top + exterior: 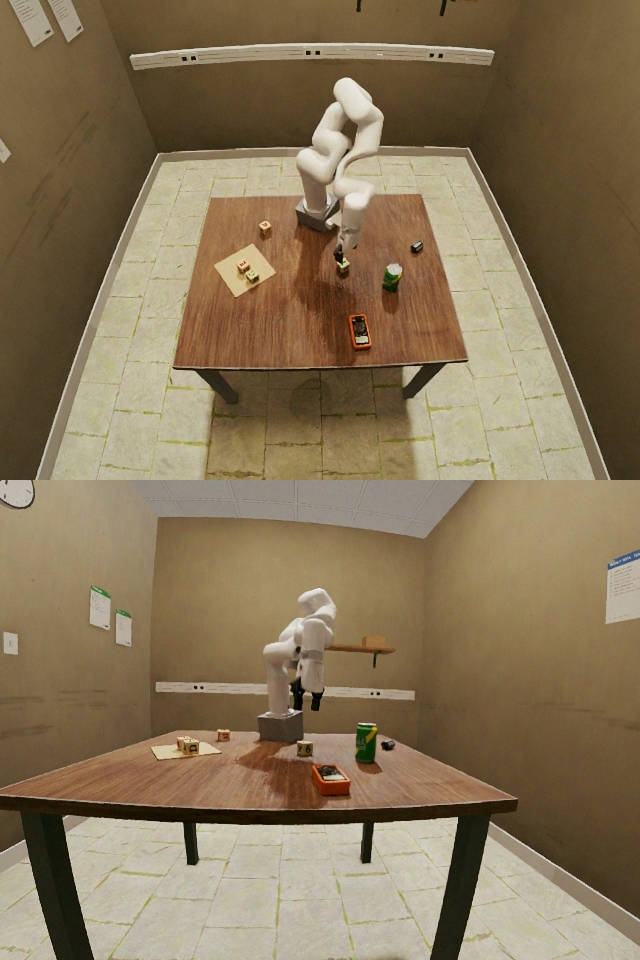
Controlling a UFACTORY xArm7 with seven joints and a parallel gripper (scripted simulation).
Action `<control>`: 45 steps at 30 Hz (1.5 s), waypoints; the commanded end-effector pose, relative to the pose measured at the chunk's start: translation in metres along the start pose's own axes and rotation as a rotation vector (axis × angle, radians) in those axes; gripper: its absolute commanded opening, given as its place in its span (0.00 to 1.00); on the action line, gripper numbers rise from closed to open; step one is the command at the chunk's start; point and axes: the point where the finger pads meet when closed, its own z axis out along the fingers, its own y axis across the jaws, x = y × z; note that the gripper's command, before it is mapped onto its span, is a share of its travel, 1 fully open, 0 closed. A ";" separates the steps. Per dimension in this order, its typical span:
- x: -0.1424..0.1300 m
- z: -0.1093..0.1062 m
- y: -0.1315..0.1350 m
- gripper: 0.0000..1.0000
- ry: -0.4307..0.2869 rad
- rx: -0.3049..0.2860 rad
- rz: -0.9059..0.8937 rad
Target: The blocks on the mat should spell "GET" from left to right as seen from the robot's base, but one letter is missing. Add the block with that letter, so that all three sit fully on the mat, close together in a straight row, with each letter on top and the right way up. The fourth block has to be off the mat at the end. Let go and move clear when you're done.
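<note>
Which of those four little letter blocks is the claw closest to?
The lone block mid-table, beside the green can. The open gripper hangs above it; two blocks sit on the tan mat, another lies behind the mat.

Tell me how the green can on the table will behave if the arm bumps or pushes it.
The green can stands upright and taller than wide, so a high push would probably tip it. Once down, its round body would likely roll. A low push might slide it on the smooth wooden table.
</note>
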 end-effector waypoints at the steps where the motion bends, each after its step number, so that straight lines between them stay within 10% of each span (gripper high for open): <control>1: 0.017 -0.012 -0.023 1.00 0.010 0.015 0.003; 9: 0.114 -0.041 -0.092 1.00 0.075 0.049 0.039; 18: 0.202 -0.062 -0.110 1.00 0.111 0.038 0.065; 31: 0.347 -0.068 -0.043 1.00 0.043 -0.041 0.044; 45: 0.365 -0.052 -0.005 1.00 -0.039 -0.050 -0.023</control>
